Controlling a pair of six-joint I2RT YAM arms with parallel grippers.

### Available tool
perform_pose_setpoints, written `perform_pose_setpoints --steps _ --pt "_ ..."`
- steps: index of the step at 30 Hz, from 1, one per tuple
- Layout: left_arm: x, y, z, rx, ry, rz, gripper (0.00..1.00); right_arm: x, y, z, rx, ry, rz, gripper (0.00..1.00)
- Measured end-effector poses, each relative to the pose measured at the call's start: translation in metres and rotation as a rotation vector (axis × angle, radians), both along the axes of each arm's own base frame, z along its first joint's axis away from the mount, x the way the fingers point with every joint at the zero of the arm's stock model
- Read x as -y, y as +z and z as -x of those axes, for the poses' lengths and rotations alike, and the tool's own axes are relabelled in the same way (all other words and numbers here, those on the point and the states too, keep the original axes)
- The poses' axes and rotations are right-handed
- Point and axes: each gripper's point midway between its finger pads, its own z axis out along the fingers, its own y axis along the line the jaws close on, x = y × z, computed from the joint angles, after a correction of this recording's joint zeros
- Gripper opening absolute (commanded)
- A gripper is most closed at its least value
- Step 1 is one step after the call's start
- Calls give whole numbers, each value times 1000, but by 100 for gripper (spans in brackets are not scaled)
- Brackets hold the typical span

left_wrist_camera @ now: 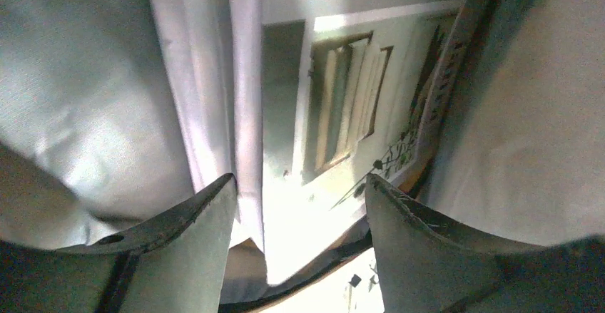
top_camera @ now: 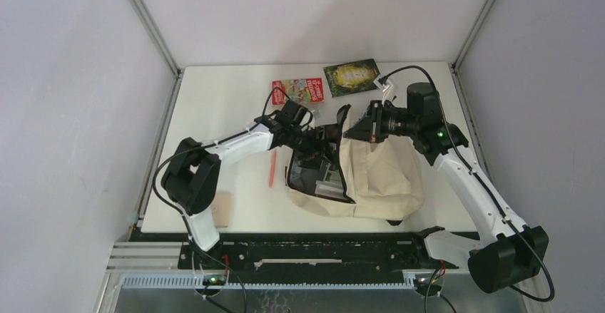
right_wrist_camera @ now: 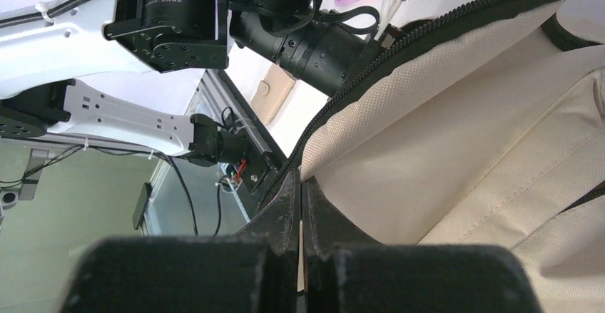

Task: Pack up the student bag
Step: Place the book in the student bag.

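Student bag (top_camera: 378,177) rim pinched in right gripper (right_wrist_camera: 300,181); left gripper (left_wrist_camera: 300,182) spread wide inside opening

Student bag (right_wrist_camera: 442,135): matt, coarse-woven cloth (canvas-like).

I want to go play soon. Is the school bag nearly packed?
Not quite. Done: one book lies inside the student bag. In hand: the right gripper pinches the bag's zipper edge, holding it open, and the left gripper hangs open over that book. Left: the red book, the green book and the orange pen lie on the table outside the bag.
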Motion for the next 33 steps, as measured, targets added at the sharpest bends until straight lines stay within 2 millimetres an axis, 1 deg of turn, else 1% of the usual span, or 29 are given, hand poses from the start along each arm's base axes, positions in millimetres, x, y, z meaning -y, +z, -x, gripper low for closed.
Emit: perform_pose_setpoints --steps 5,9,15,21,24,30,33 --pt "-14 -15 2 7 21 -82 71 0 -1 0 -5 -3 3 0" --pt "-17 -21 6 -6 21 -96 72 0 -1 0 -5 -3 4 0" --pt "-11 -28 7 -22 0 -70 71 -3 -2 2 -4 2 9 0" --pt "1 -34 22 -84 -53 -17 70 -7 -3 4 -3 10 15 0" --pt "12 -27 30 -133 -54 47 70 -10 -5 6 -7 19 20 0" --pt "53 2 35 -230 -47 287 70 -19 -14 9 -41 38 20 0" --pt "60 13 37 -243 -62 342 70 -20 -18 9 -52 33 27 0"
